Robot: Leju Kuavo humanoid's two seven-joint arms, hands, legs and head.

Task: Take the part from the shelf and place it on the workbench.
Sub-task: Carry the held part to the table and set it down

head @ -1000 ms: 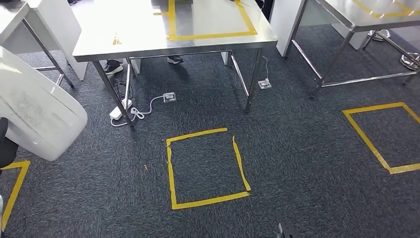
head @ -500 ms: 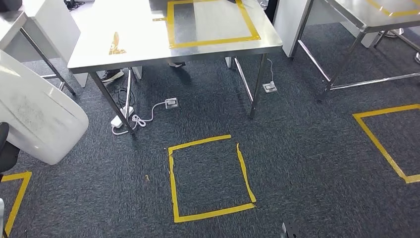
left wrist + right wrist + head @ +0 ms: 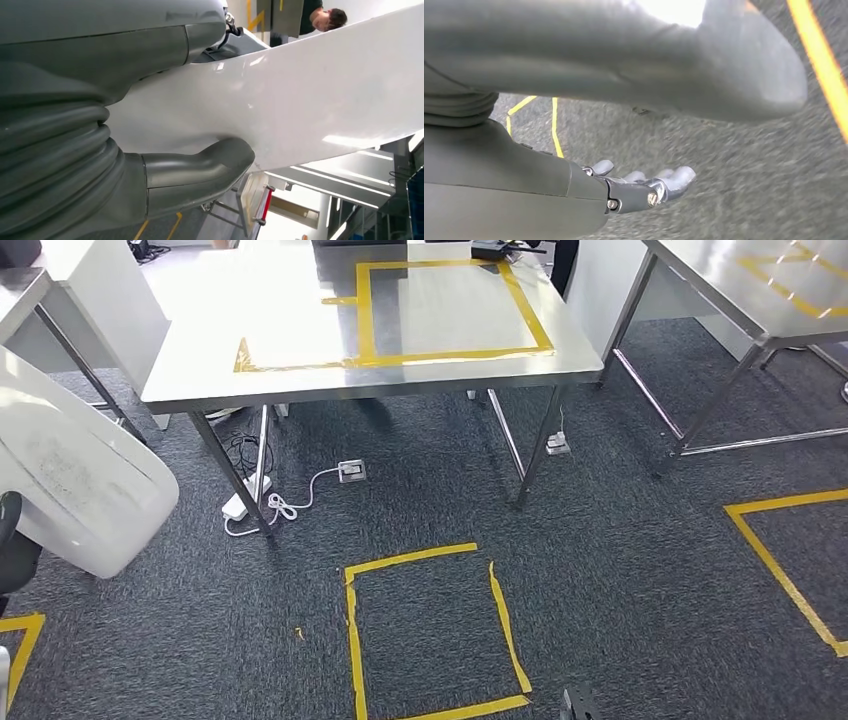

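Head view has shifted — workbench [image 3: 300, 340] nearer; left hand [image 3: 150, 150] grips part [image 3: 80, 480], right hand [image 3: 639, 185] spread, empty.

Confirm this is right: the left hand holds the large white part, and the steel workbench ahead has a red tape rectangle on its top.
Not quite. The tape rectangle on the steel workbench is yellow, not red, as the head view shows. The rest stands: the left hand holds the large white part, seen in the left wrist view.

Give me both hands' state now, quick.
Left hand: holding the white part, thumb on its surface.
Right hand: open, nothing in it, fingers apart over the carpet.
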